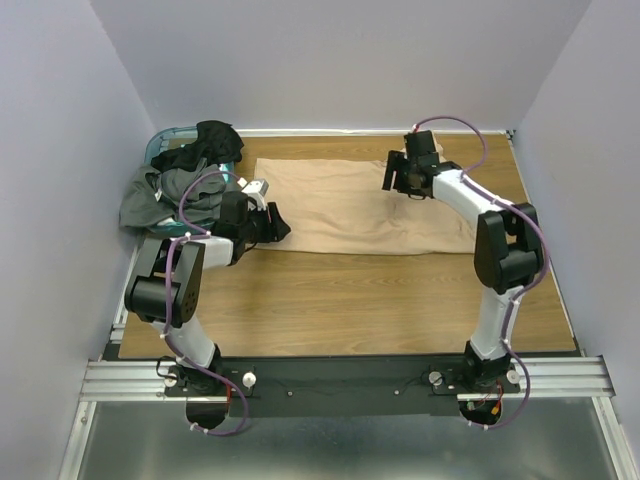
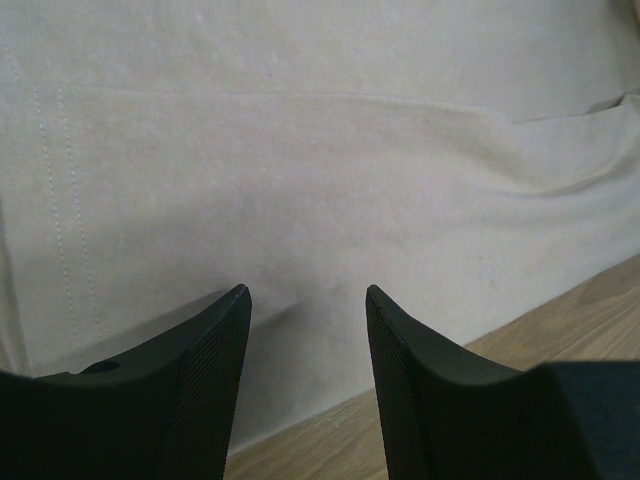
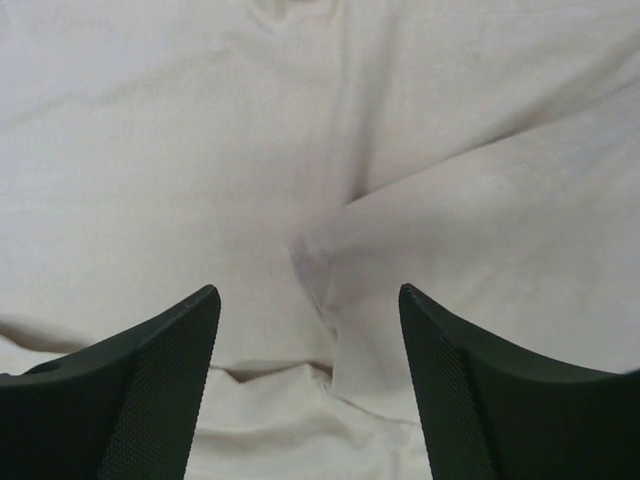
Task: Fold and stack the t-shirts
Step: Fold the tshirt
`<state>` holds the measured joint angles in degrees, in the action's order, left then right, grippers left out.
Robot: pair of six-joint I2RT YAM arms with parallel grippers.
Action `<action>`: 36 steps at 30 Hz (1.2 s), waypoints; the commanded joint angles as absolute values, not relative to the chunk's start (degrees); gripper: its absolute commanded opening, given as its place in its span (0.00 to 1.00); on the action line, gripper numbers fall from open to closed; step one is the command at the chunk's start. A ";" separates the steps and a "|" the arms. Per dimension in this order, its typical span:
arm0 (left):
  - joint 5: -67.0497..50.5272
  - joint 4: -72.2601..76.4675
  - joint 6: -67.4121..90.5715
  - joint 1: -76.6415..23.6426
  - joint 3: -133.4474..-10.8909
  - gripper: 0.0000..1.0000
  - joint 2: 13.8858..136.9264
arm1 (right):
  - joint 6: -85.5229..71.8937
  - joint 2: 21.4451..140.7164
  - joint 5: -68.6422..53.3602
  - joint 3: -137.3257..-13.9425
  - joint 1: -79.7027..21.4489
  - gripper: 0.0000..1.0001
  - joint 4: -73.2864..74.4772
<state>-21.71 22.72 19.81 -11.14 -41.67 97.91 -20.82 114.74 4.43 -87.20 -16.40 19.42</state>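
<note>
- Tan t-shirt point(image 1: 350, 205): lies flat at centre of wood table point(image 1: 350, 300); appears folded to a long rectangle.
- L gripper point(image 1: 270, 222): jaws released, nothing held. Set low at shirt's left edge, prob. to pinch that end.
- R gripper point(image 1: 400, 180): jaws spread, empty. Hovers over a crease point(image 3: 330, 250) just right of shirt's middle, prob. for a matching grip.
- Dark grey t-shirt point(image 1: 150, 195) and black t-shirt point(image 1: 215, 140): heaped on teal basket point(image 1: 165, 135), far left; at least 2 await folding.
</note>
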 commanded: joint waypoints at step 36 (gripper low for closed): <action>-17.67 32.43 29.35 -17.75 -34.02 0.58 96.07 | -26.89 95.81 10.37 -50.37 1.76 0.82 20.74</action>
<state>-20.78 31.75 28.60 -16.34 -36.32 98.15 -25.04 97.17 6.63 -54.06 1.19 12.23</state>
